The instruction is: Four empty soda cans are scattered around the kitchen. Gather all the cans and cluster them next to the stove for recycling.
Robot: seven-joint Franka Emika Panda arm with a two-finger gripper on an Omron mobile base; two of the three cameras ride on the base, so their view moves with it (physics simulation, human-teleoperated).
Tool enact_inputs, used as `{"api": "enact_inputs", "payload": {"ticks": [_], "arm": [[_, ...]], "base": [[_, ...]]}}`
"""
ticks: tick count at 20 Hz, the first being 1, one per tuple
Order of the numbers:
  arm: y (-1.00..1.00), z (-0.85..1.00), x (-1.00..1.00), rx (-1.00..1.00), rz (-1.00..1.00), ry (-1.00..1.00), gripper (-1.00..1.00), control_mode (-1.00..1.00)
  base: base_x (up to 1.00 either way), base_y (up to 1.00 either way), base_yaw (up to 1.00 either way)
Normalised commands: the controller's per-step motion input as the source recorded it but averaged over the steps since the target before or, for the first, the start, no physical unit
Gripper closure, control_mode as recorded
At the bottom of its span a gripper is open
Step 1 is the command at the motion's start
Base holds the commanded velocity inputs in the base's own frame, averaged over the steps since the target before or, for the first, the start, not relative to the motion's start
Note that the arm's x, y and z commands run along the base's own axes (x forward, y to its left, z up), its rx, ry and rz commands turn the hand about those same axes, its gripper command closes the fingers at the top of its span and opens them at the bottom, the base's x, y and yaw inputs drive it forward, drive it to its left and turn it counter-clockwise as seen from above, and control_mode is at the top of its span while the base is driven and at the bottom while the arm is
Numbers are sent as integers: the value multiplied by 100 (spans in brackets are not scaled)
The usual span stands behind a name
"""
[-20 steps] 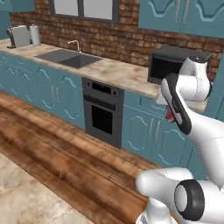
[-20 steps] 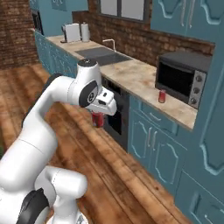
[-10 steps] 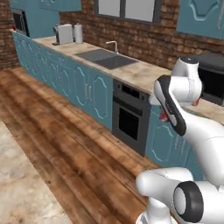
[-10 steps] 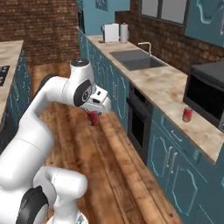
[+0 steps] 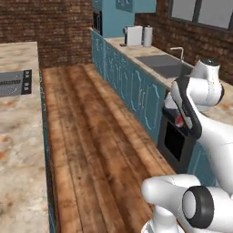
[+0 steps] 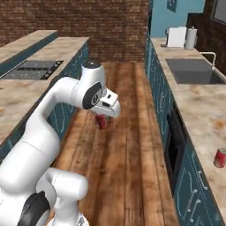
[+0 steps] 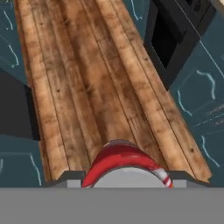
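My gripper [image 6: 102,122] is shut on a red soda can [image 6: 101,120] and holds it in the air above the wooden floor, in the aisle between the two counters. In the hand view the can's red body with its silver top [image 7: 126,165] sits low between the two fingers. From the left base view the can [image 5: 180,121] peeks out beside the white forearm. A second red can [image 6: 220,157] stands upright on the right-hand counter near the front. The black glass stove [image 6: 34,69] lies flat in the island counter on the left, and its knobbed edge [image 5: 14,82] appears at the far left.
A sink [image 6: 192,71] with a tap is set in the right counter, with a coffee machine and a paper roll [image 6: 191,38] beyond it. A black built-in oven [image 5: 173,141] sits below that counter. A brick wall [image 6: 101,22] closes the far end of the aisle.
The whole scene has swung round as the base turned: the microwave has left the views and the island with the stove has come in. The can stays in the gripper.
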Motion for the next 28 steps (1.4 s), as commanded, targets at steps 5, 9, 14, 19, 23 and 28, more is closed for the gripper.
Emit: {"api": "enact_inputs", "payload": {"ticks": [5, 9, 14, 19, 23, 28], "arm": [[0, 0, 0, 0, 0, 0, 100, 100], [0, 0, 0, 0, 0, 0, 100, 100], [0, 0, 0, 0, 0, 0, 100, 100], [0, 0, 0, 0, 0, 0, 100, 100], [0, 0, 0, 0, 0, 0, 100, 100], [0, 0, 0, 0, 0, 0, 100, 100]], "base": [[50, 0, 99], [76, -53, 65], [92, -100, 43], [100, -47, 70], [98, -24, 85], [59, -94, 50]]}}
